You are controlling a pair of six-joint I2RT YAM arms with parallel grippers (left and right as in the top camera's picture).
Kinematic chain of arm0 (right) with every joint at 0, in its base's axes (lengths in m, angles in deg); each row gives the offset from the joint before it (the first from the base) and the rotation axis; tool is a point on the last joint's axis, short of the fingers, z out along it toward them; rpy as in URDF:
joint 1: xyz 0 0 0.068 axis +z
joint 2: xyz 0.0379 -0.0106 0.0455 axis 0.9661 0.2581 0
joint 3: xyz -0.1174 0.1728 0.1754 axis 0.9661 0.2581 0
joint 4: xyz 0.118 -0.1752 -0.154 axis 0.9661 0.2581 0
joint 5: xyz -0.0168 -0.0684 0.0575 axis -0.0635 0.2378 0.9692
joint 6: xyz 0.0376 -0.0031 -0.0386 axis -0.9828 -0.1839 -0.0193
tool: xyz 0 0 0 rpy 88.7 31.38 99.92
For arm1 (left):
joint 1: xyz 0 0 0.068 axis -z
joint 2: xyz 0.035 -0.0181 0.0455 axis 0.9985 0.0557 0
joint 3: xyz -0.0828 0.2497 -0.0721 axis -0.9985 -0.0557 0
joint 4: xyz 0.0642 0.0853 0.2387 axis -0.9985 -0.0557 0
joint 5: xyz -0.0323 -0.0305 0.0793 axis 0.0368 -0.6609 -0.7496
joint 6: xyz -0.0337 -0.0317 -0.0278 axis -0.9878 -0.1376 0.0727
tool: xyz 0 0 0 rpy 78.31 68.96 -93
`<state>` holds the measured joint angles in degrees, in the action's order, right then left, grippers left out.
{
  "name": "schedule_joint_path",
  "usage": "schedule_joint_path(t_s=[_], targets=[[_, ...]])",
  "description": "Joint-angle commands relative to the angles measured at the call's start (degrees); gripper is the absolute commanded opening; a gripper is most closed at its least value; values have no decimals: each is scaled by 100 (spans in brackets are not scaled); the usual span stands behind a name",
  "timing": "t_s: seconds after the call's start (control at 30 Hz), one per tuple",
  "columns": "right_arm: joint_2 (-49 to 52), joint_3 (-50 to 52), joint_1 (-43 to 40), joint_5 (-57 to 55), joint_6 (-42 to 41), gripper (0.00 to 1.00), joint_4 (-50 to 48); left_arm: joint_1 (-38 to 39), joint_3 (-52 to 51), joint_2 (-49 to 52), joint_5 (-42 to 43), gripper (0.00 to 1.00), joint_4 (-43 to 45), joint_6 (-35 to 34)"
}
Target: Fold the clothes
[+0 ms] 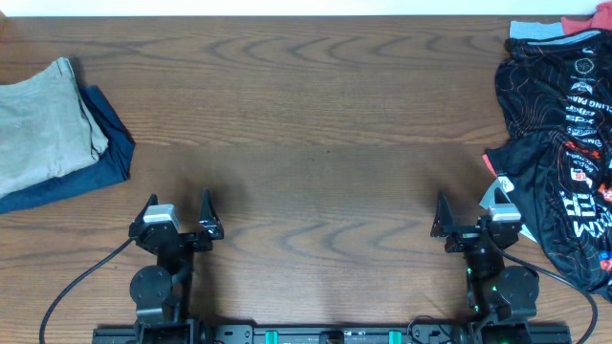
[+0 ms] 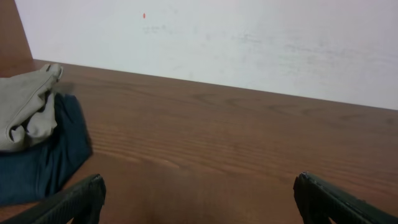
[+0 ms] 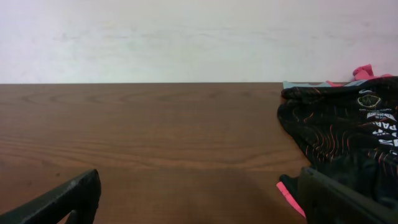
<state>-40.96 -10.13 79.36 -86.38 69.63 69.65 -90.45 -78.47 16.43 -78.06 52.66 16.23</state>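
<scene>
Left fingers point(image 1: 207, 212): spread wide and holding nothing, well above the near edge of the worktop point(image 1: 316, 115).
Right fingers point(image 1: 442, 214): also spread wide and empty, at the near right.
Jersey point(image 1: 559, 124): a crumpled black heap with thin orange-red lines and white lettering, lying at the worktop's right side and running out of the overhead view.
Key relation: the jersey lies to the right of the right fingers and a little beyond them. Its pink-trimmed near corner point(image 3: 289, 194) is just beside the outer finger; whether the two touch I cannot tell.
Long axis: roughly near to far, along the right edge.
Nearer arm: the right, by a wide margin. The left is well apart from the jersey, across the bare middle.
Other garments: a grey-blue piece point(image 1: 537, 29) and a red piece point(image 1: 579, 23) peek out at the heap's far end.
Folded pile point(image 1: 43, 119): a beige garment on a navy one point(image 1: 107, 158), far left, beside the left arm's reach.
Open room: the whole centre of the worktop is bare wood, enough to spread the jersey flat.
Edges: the right edge is out of frame, so I cannot tell whether cloth hangs over it.
Step, as I judge it: the jersey is not yet picked up. Reach right, pinch the near corner and drag it to the centre.
</scene>
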Motion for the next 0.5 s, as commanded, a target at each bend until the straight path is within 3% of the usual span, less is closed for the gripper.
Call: schedule_joint_path(t_s=[0.0, 0.47], targets=[[-31, 9, -94, 26, 63, 99, 24, -4, -55, -37, 103, 97, -225, 74], [-31, 9, -92, 31, 46, 99, 24, -4, -55, -35, 105, 98, -160, 74]])
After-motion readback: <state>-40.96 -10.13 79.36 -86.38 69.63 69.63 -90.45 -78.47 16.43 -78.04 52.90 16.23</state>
